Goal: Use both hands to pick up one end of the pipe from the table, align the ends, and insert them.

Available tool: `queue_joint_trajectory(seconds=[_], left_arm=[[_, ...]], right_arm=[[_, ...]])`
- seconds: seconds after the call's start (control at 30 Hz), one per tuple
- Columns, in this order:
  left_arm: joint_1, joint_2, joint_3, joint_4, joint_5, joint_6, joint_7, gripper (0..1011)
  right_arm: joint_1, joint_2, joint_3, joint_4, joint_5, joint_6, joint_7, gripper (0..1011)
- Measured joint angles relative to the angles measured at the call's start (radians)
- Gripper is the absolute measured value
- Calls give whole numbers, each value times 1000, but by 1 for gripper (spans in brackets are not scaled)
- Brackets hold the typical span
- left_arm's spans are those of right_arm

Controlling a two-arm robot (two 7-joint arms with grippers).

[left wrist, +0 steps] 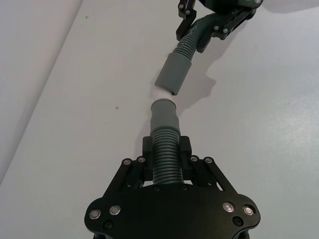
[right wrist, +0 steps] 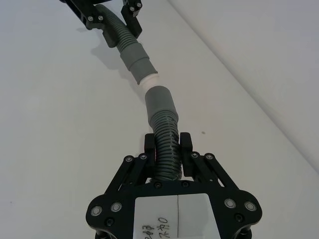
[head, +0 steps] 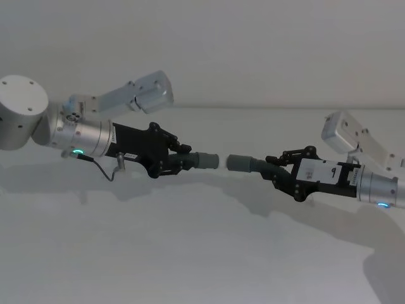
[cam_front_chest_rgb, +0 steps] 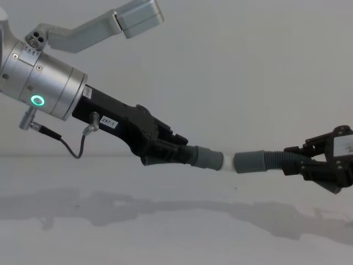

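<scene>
Below both arms, the white bench is lying plain and matte, carrying only soft shadows, and behind it a pale wall is closing the room. Above the bench, the left end effector is reaching in from the left, clenched on the ribbed part of the left pipe piece. Its grey cuff with the whitish tip is sticking out past the fingers toward the middle. Opposite, the right end effector is coming from the right and is grasping the right pipe piece by its ribs. The right cuff is facing the whitish tip, nearly in line, very close, maybe touching; I cannot tell.
</scene>
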Motion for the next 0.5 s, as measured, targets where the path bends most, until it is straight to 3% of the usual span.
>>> queue_joint_trajectory(seconds=[0.5], left_arm=[[-3, 8, 4, 5, -22, -20, -8, 298]], right_arm=[[20, -13, -9, 41, 22, -4, 8, 282]])
